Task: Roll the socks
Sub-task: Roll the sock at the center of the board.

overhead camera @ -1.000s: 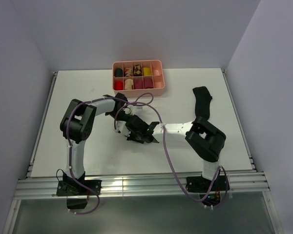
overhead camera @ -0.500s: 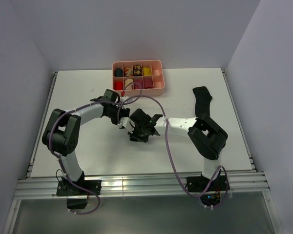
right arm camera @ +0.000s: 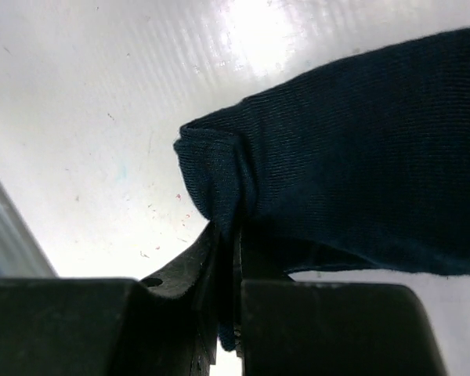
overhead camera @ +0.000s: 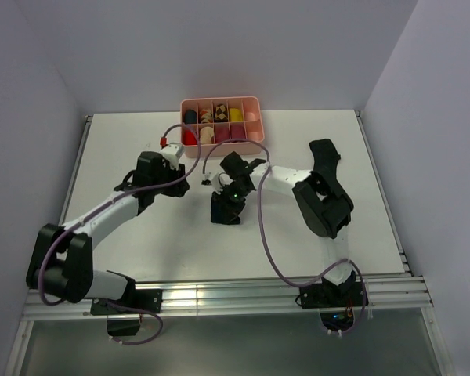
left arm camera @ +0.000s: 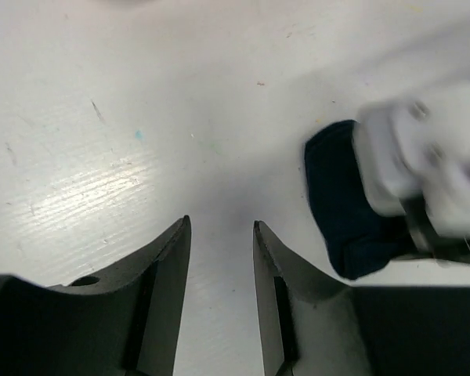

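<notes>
Right gripper point(right arm camera: 233, 235) pinches a fold of the black sock point(right arm camera: 360, 157) mid-frame, left gripper point(left arm camera: 219, 227) sits open and empty, so we should roll under firm tension to stop layers slipping.

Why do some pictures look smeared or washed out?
Left wrist view: the right arm beside the dark sock is blurred; glare streaks the table. Right wrist view: glare whitens the table; sock crisp. Top view: evenly lit.

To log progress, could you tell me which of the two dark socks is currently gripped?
The bunched sock mid-table, pinched in the right fingers; the other sock lies untouched at the far right.
</notes>
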Robot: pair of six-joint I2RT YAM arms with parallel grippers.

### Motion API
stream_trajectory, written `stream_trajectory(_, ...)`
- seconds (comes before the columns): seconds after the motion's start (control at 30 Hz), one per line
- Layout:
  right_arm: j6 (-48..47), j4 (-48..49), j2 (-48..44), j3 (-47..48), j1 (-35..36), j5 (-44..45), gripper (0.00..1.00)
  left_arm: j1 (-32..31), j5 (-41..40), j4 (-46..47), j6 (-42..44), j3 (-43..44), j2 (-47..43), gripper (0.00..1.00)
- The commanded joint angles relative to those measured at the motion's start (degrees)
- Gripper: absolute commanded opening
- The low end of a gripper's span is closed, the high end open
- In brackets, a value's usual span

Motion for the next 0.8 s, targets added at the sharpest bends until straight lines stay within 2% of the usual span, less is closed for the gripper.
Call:
stream_trajectory(0.0, 1.01, -6.88, 3.42, 5.14, -2.93, -7.64, 0.00, -2.17, -0.64, 8.64, 6.17, -5.07, -6.38, 0.42)
stream_trajectory(0.1, 1.02, -9.26, 6.23, 8.04, -4.25, -10.89, 0.00, -6.46, 0.24, 8.82, 12.74, -7.44, -8.41, 0.43)
stream_trajectory(0.33, -0.13, -13.83, 10.46, 12.26, -5.66, -12.30, 0.00, -17.63, -1.69, 11.27, 20.49, -8.16, -3.86, 0.42)
stream_trajectory(0.77, -1.01, -15.50, 12.39, 14.19, -5.58, -12.39, 0.00, -24.59, 0.95, 10.58, 31.75, -4.91, 4.24, 0.42)
